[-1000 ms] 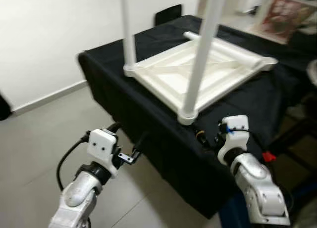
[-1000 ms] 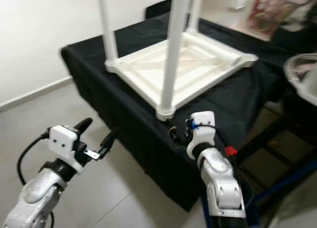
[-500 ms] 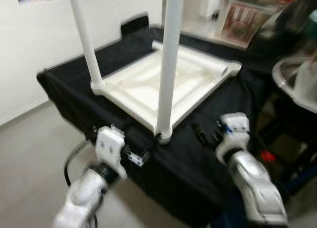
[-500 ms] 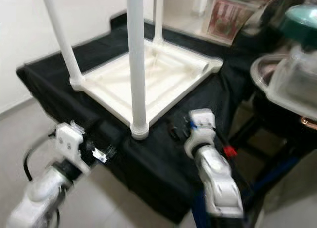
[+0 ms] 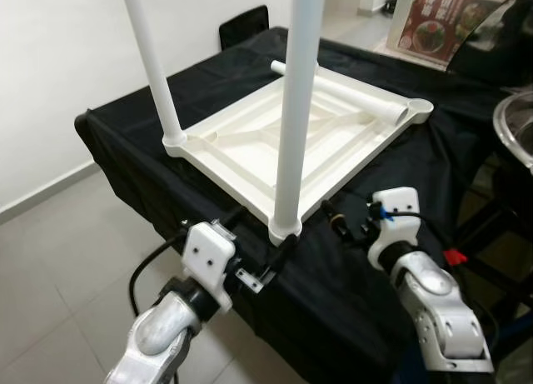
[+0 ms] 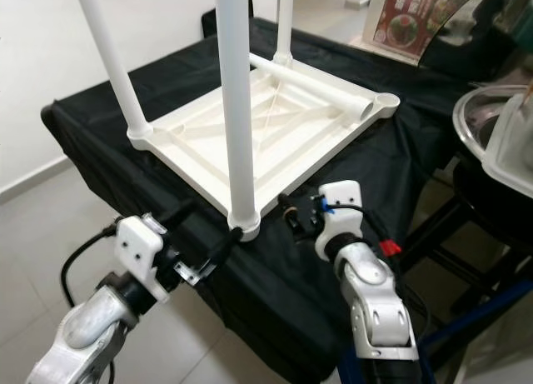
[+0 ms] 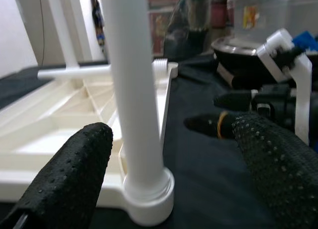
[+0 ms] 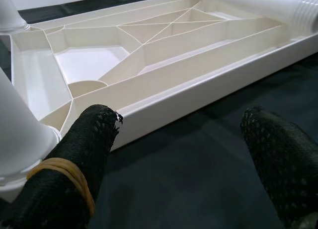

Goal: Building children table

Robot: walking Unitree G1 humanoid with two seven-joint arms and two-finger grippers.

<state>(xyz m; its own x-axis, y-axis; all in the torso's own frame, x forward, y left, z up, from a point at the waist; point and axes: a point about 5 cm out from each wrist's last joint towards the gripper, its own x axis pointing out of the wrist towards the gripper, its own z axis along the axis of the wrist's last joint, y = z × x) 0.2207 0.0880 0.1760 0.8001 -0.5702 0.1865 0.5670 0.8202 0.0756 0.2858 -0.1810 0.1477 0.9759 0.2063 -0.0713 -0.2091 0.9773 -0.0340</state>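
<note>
left gripper (image 5: 265,263) spread wide, fingers either side of the nearest white leg (image 5: 296,109) at its base | right gripper (image 5: 340,220) spread too, over the black cloth (image 5: 416,163) beside the tabletop's near edge | upside-down white children's table (image 5: 291,147) on the cloth-covered table, three legs standing, a fourth leg (image 5: 333,80) lying across the far side
</note>
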